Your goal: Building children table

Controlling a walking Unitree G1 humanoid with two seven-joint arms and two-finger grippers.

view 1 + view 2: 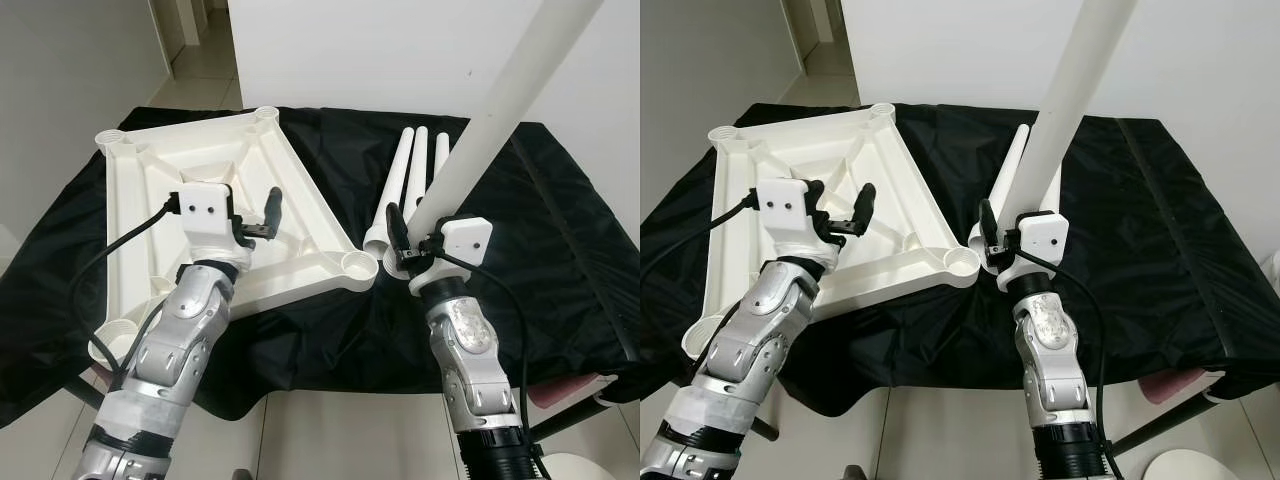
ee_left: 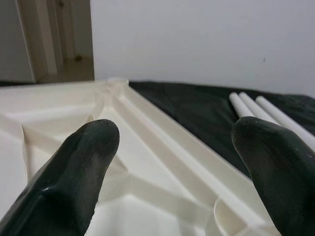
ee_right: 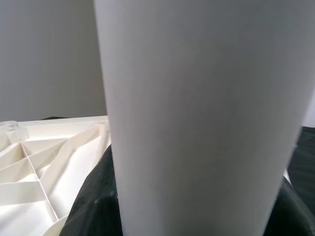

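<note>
Nearest the camera, the two silver arms reach forward over the front edge of a table draped in a black cloth (image 1: pixel 560 240). The right gripper (image 1: pixel 405 240) is clamped on the lower end of a long white plastic table leg (image 1: pixel 500 110), holding it tilted steeply upward so that it rises toward the camera and out of the top of the picture; its base hangs just beside the near right corner socket (image 1: pixel 360 266) of the tabletop. The left gripper (image 1: pixel 262 215) hovers over the white moulded plastic tabletop (image 1: pixel 150 170) with its two black fingers (image 2: pixel 74 172) spread apart and nothing between them. That tabletop lies upside down on the cloth, its ribbed underside and round corner sockets facing up, its near left corner overhanging the table edge. Beyond the right gripper, three more white plastic legs (image 1: pixel 405 170) lie side by side on the cloth, just to the right of the tabletop. Behind the table stands a white wall (image 1: pixel 380 50).
</note>
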